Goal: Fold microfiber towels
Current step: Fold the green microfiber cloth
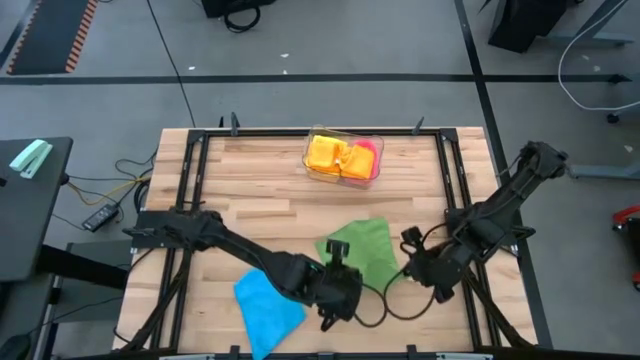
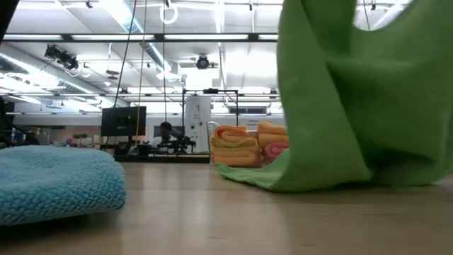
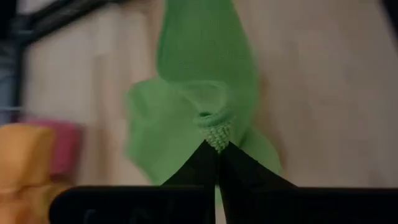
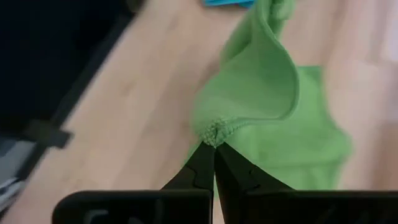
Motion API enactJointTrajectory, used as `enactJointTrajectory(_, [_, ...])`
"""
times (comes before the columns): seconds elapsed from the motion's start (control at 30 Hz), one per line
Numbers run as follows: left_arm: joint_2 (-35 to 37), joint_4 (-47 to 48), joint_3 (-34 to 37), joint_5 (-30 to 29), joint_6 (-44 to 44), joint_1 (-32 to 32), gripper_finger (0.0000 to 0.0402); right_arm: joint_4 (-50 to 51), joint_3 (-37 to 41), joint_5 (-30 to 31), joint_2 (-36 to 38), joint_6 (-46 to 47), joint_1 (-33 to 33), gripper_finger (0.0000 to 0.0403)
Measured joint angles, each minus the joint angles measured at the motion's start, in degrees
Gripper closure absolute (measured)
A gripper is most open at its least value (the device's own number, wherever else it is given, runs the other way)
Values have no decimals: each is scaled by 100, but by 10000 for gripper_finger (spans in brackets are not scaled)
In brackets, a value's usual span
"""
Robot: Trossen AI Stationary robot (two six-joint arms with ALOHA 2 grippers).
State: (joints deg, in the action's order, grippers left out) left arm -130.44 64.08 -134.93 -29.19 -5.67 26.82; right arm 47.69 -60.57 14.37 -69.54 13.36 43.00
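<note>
A green microfiber towel [image 1: 362,246] is near the table's front middle, and both grippers are shut on it. My left gripper [image 3: 217,148] is at its left near corner and my right gripper [image 4: 214,148] at its right near corner. In the low view the green towel [image 2: 333,106] hangs down from above, and its lower part [image 2: 262,177] rests on the wood. A blue towel [image 1: 268,305] lies flat at the front left, untouched. My left gripper pinches a hemmed corner [image 3: 216,132] of the green towel between its two fingertips, slanting down. The cloth bunches at the hold and falls away from it, slack, onto the table. My right gripper pinches another hemmed corner [image 4: 214,132] of the green towel at its fingertips, slanting down. The cloth is raised there and drapes slack down to the table beyond the fingers.
A clear plastic tray [image 1: 312,168] at the table's far middle holds folded orange, yellow and pink towels [image 1: 345,157]. A dark metal frame [image 1: 190,170] runs along the table's sides. Bare wood lies between the tray and the green towel.
</note>
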Motion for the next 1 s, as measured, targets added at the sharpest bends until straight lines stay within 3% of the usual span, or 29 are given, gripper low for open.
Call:
enactJointTrajectory(0.13, [-210,-219,0,534,-18,117,390,-481,433,-289,0,130,238,392])
enactJointTrajectory(0.23, [-403,-468,-2,684,-16,192,369,-915,762,-499,0,167,392,384])
enactJointTrajectory(0.33, [-591,-605,-2,732,145,257,347,-1298,1019,-746,0,340,519,362])
enactJointTrajectory(0.53, [-855,-1187,-2,1419,148,325,326,-1472,1162,-1360,0,840,757,300])
enactJointTrajectory(0.73, [-921,-1121,-4,1456,173,330,273,-1235,1162,-1265,2,1165,886,258])
enactJointTrajectory(1.0, [-1035,-843,235,1242,-74,51,223,-1120,1430,-91,7,1134,881,249])
